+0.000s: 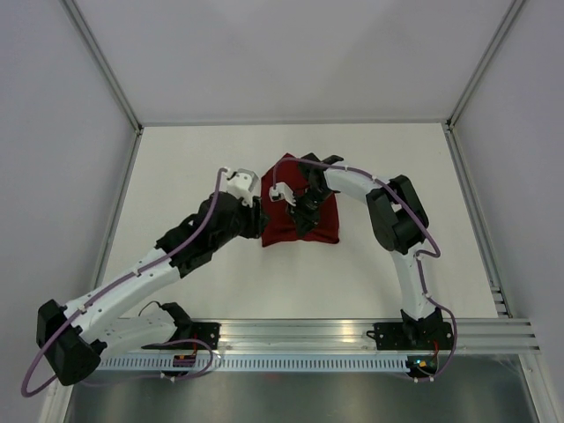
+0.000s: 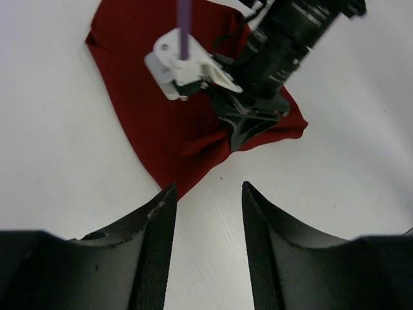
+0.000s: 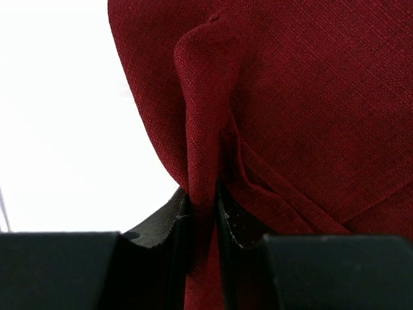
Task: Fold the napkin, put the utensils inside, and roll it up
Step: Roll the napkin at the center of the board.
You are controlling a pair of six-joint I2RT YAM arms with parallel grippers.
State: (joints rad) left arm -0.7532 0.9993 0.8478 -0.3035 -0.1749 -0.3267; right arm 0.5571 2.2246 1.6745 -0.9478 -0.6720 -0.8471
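1. One pinch is the whole step: the right gripper (image 3: 203, 200) has its jaws clenched on a raised ridge of the napkin (image 3: 310, 97); the ridge runs up and away from between the jaws, and the rest of the cloth spreads ahead of them and to one side.
2. Judged from this, a fold is in hand; the ridge looks thin and bunched, so the lift should be low and slow, carried straight across the cloth, lest the pinch slip or drag the layer beneath.
3. The left gripper (image 2: 206, 190) stands released, jaws apart with nothing between them; the napkin's near corner lies well below them; that arm could well press this edge down as an anchor while the other folds.
4. Edges should be matched before letting go; the outline looks uneven, so a crooked fold would probably roll badly.
5. Count: one napkin, flat on the table under and ahead of the right jaws; two grippers; no fork in any view, so whether one lies hidden cannot be told.
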